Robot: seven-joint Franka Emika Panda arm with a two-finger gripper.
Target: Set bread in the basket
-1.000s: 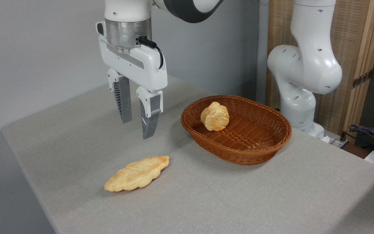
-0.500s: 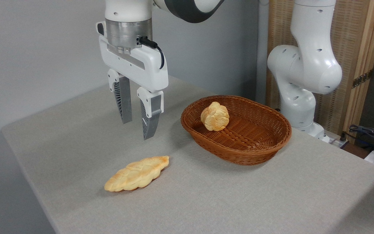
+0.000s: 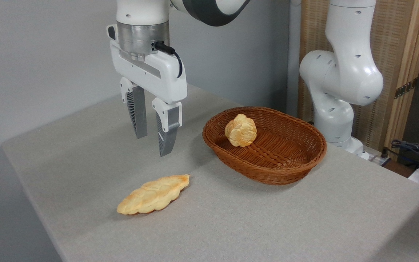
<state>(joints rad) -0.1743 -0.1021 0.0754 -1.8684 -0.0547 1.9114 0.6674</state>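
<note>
Grey felt-like worktop [image 3: 231,225] fills the single camera view, with a pale wall behind and a slatted wooden screen at the right. On it the bread [image 3: 153,194] lies flat, its long axis running from lower left up to the right, browned tip toward the basket [image 3: 267,171]. The pincer [image 3: 152,145] hangs in the air above and behind the loaf, empty, its fingers fully parted. A small round roll [image 3: 240,130] already sits in the basket. The arm's upper links are cut off at the top edge.
</note>
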